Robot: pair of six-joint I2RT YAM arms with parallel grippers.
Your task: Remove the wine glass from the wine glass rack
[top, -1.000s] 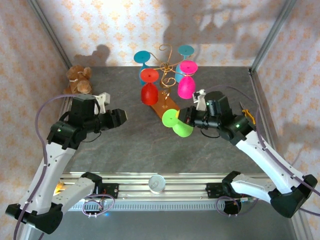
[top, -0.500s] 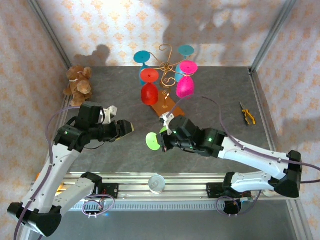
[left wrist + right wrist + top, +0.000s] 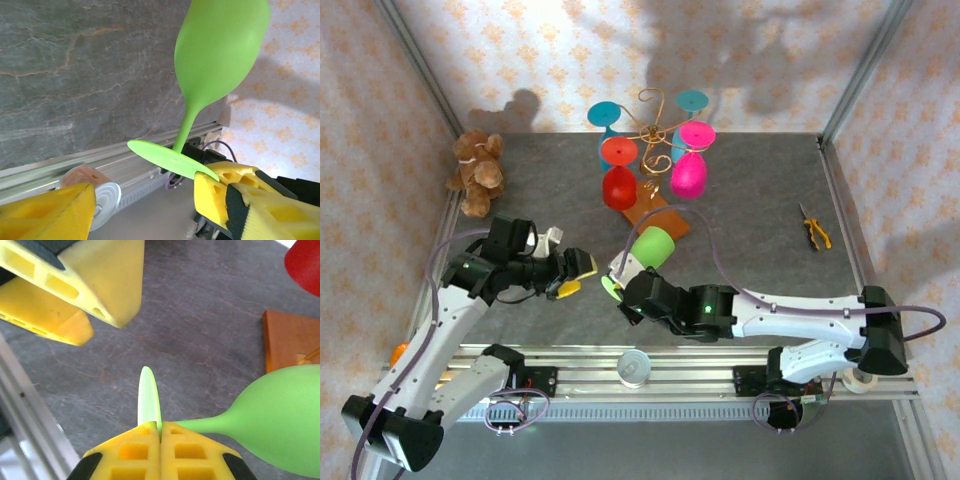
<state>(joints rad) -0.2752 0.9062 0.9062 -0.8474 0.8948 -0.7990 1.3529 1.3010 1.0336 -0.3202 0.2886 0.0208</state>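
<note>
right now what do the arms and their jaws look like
Left arm and right arm match: white shells on the long links, black joints and wrist housings, each with a small green light. A thin purple-grey cable loops along each. The jaws are blocky yellow plastic with hollow rectangular cells and black backing.

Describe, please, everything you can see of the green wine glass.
The green wine glass is one piece of smooth, opaque, lime-green material, plastic by its look: a rounded bowl, thin stem and flat round foot. It is off the rack, held tilted on its side above the grey table, bowl toward the rack's wooden base. The right fingers are shut on its stem at the foot. The open left fingers stand close by the foot.
</note>
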